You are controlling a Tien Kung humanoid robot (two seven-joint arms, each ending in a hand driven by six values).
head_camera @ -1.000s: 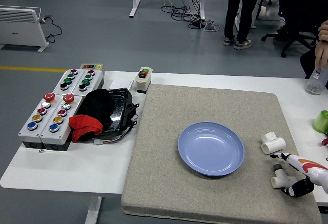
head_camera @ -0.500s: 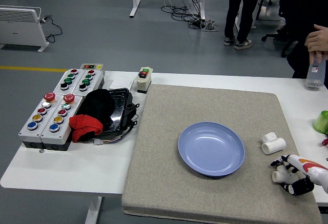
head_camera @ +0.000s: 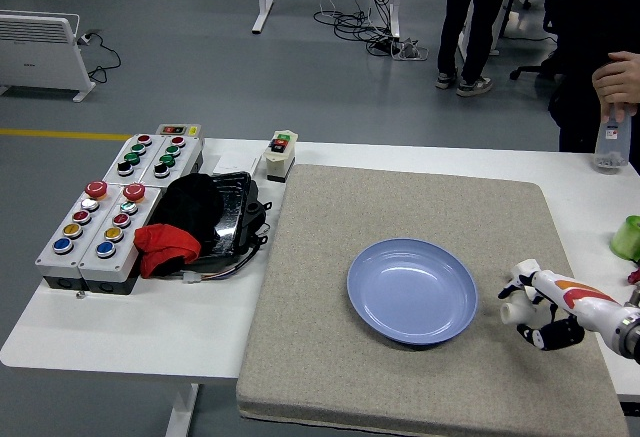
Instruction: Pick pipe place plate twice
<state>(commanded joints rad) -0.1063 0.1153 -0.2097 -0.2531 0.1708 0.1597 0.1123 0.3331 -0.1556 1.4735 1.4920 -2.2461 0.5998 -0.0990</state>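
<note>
A blue plate lies in the middle of the grey mat. My right hand hovers just right of the plate's rim, its fingers curled around a white pipe fitting that it holds off the mat. A second white pipe fitting shows only as a small piece just behind the hand, mostly hidden by it. My left arm does not appear in the head view.
At the far right a person's hand holds a clear bottle above the table. A green object sits at the right edge. Button boxes and a black tray with red and black cloth stand on the left.
My right hand closed on the nearer pipe fitting, lifted it and moved up and left toward the plate. The person's hand with the bottle shifted slightly left.
</note>
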